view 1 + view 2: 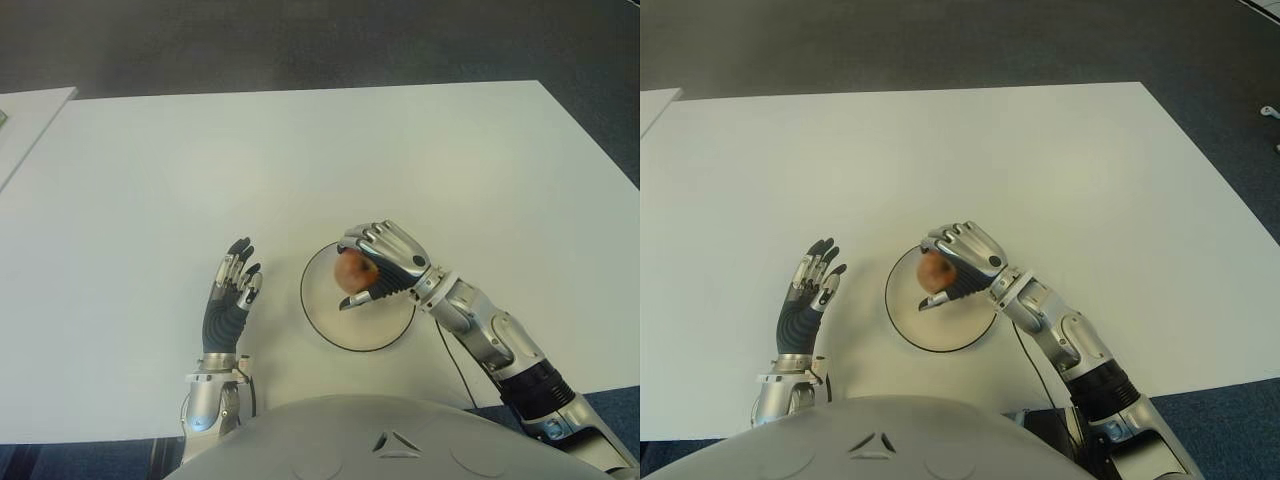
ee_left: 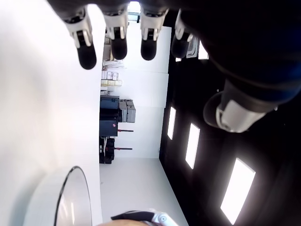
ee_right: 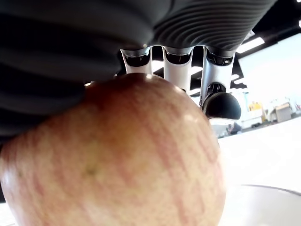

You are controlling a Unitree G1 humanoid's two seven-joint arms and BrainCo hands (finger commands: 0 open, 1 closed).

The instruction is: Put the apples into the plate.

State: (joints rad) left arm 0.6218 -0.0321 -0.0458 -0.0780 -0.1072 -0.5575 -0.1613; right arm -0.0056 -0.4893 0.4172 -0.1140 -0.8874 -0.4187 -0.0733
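Red-streaked apple [image 1: 352, 272] sits gripped in the right hand's [image 1: 385, 262] curled fingers [image 3: 178, 70] over the white plate [image 1: 372, 333]; best lowered centrally before releasing, left hand [image 1: 232, 290] idle, fingers spread, at plate's 9 o'clock.

The apple [image 3: 113, 160] has smooth, faintly glossy skin, streaked red over yellow. The right hand [image 1: 385, 260] shows brushed silvery metal with ribbed black rubber-like pads – the table [image 1: 300, 150] is smooth, matt white.

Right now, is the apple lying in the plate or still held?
Held: the right robot hand grips the apple over the plate. Left robot hand open beside it.
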